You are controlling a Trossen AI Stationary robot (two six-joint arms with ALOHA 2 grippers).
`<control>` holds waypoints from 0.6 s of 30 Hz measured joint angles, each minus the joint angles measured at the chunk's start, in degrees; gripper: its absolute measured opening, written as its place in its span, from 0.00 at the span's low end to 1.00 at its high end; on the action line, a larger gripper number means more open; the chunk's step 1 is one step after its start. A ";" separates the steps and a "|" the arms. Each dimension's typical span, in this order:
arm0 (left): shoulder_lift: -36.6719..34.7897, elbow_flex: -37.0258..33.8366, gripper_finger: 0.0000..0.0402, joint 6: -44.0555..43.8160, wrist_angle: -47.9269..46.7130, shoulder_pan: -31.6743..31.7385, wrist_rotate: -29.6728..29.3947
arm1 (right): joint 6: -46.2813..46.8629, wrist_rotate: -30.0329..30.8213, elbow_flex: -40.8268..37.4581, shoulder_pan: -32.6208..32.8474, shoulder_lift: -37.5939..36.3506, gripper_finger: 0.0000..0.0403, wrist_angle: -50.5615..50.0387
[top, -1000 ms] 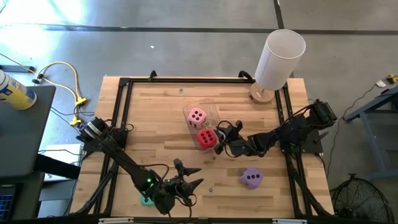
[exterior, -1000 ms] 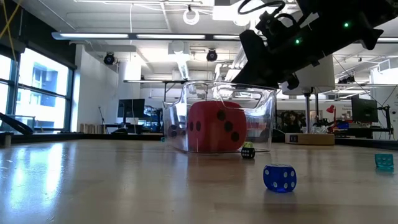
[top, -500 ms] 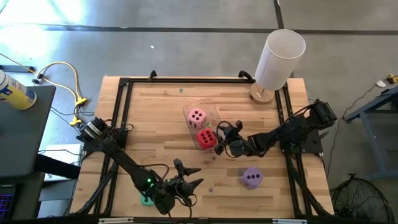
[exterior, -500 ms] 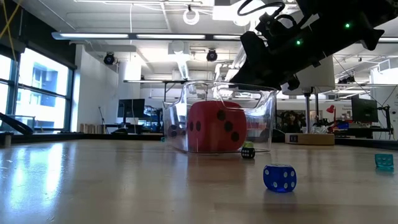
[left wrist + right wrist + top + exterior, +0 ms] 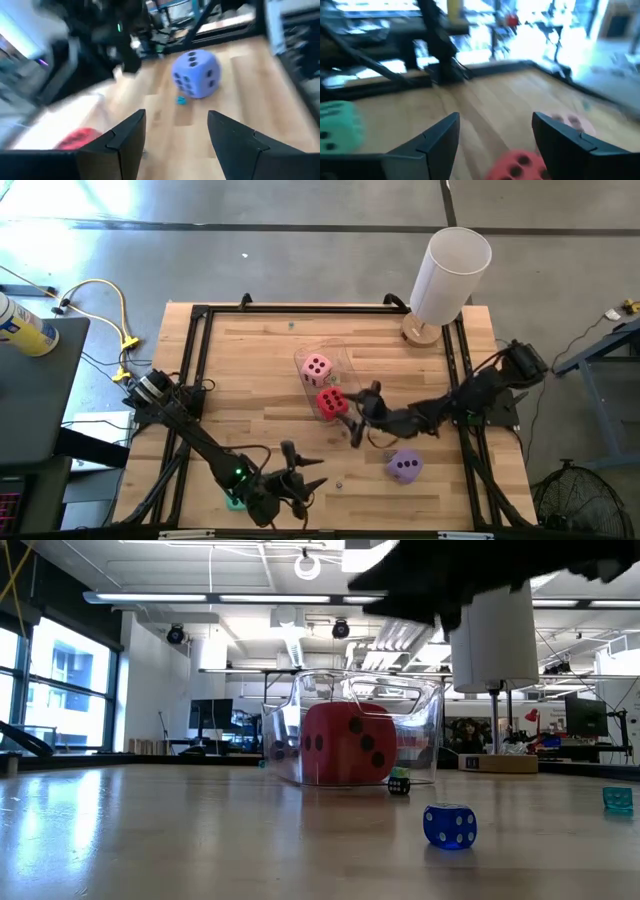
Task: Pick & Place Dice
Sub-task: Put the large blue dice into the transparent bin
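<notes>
A clear bin (image 5: 322, 376) stands mid-table with the pink die (image 5: 317, 367) and the red die (image 5: 332, 402) inside; the low view shows the red die (image 5: 345, 745) behind the bin's wall (image 5: 420, 730). The purple die (image 5: 404, 466) rests on the wood near the right side. The green die (image 5: 234, 500) lies at the near edge, partly under the left arm. My right gripper (image 5: 356, 418) hangs open just right of the bin's near end, and its wrist view (image 5: 495, 137) shows the red die (image 5: 520, 165) and green die (image 5: 337, 131). My left gripper (image 5: 306, 474) is open near the near edge, facing the purple die (image 5: 196, 74).
A tall white cylinder (image 5: 450, 275) stands on a wooden base at the far right corner. Small dice lie on the table: a blue one (image 5: 449, 825), a teal one (image 5: 617, 798) and a dark one (image 5: 399, 783) by the bin. Bare wood lies left of the bin.
My right gripper has swung away from the bin's near end toward the near edge, turning as it went, and has opened; its arm now blurs across the top of the low view. My left gripper has shifted slightly toward the near edge. The dice have not moved.
</notes>
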 joint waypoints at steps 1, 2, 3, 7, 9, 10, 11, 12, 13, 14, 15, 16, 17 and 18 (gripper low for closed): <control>0.00 0.00 0.51 -2.64 0.00 -0.19 1.80 | -2.57 0.06 0.00 1.05 -0.17 0.59 1.95; 0.00 0.00 0.51 -4.71 0.02 -0.51 3.87 | -5.28 0.22 0.00 2.16 -0.29 0.59 3.58; 0.00 0.00 0.51 -5.90 0.06 -0.93 5.88 | -7.92 0.33 0.00 3.30 -0.39 0.59 5.11; 0.00 0.00 0.51 -1.09 0.33 -2.97 11.50 | -15.48 0.35 0.00 6.36 -0.51 0.58 10.57; 0.00 0.00 0.51 6.19 0.22 -3.77 11.86 | -16.84 0.25 0.00 6.98 -0.51 0.58 11.25; 0.00 0.00 0.51 10.66 0.06 -3.93 11.87 | -17.15 0.31 0.00 7.09 -0.51 0.58 11.44; 0.00 0.00 0.51 14.93 -0.12 -4.11 11.86 | -17.31 0.39 0.00 7.13 -0.51 0.58 11.46; 0.02 0.00 0.51 18.47 -0.19 -4.52 11.85 | -17.39 0.46 0.00 7.09 -0.51 0.58 11.45; 0.02 0.00 0.51 20.85 -0.20 -4.89 11.77 | -17.37 0.43 0.00 6.92 -0.51 0.58 11.45; 0.02 0.00 0.51 21.80 -0.19 -5.20 11.58 | -17.18 0.46 0.00 6.66 -0.51 0.58 11.43; 0.02 0.00 0.51 21.64 -0.17 -5.41 11.62 | -16.78 0.43 0.00 6.51 -0.51 0.58 11.46; 0.02 0.00 0.51 20.20 -0.17 -5.62 11.66 | -15.93 0.43 0.00 6.35 -0.51 0.58 11.41; 0.02 0.00 0.51 17.76 -0.20 -5.84 11.85 | -14.88 0.37 0.00 6.26 -0.51 0.58 11.27; 0.02 0.00 0.51 14.70 -0.18 -5.98 12.28 | -13.81 0.04 0.00 6.25 -0.51 0.58 10.79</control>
